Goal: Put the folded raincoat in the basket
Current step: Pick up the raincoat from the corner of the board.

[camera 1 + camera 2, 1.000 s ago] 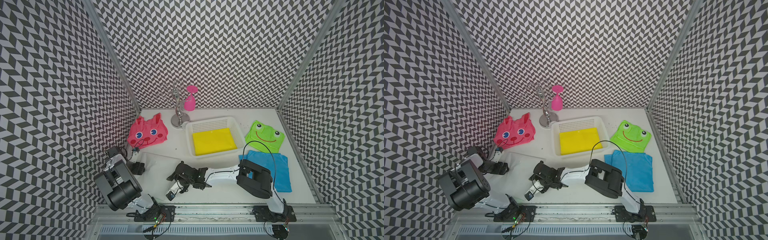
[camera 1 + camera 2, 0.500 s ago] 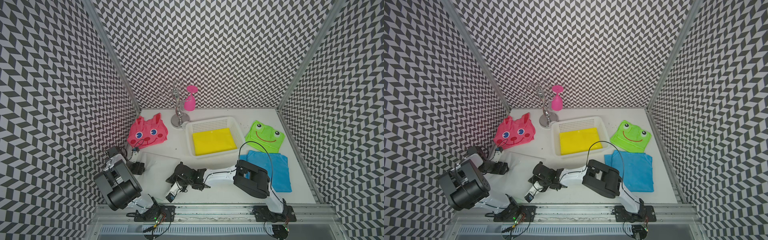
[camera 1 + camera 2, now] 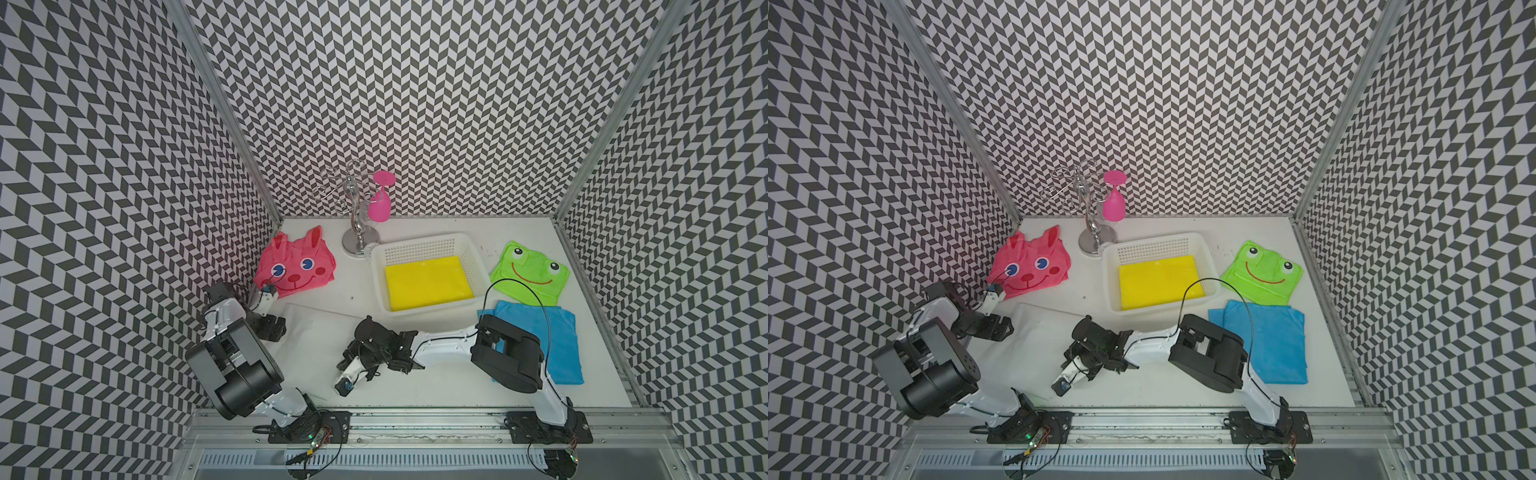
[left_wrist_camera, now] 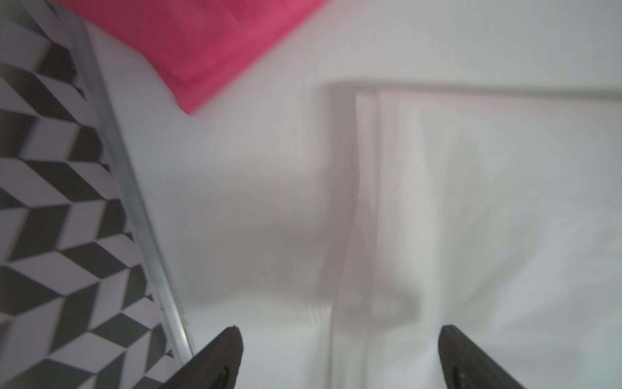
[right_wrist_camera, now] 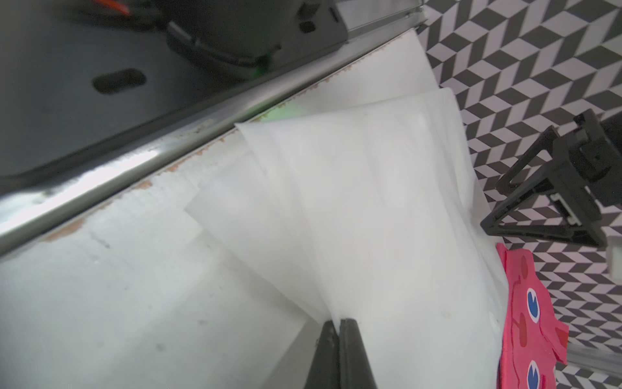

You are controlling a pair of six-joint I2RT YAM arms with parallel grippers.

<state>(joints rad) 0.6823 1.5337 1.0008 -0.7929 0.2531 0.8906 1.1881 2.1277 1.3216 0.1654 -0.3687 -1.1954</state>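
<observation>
My right gripper (image 5: 339,324) is clamped on the right edge of the white raincoat (image 3: 313,345), which lies near left, apart from the basket (image 3: 417,240). My left gripper (image 4: 340,333) gapes at its left edge. The raincoat looks light, limp and slippery, so I judge both edges the best hold.

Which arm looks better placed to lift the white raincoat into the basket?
Right, probably. The right end effector is shut on the white raincoat at its edge, and the basket sits nearer that arm. The left end effector is open and holds nothing.
</observation>
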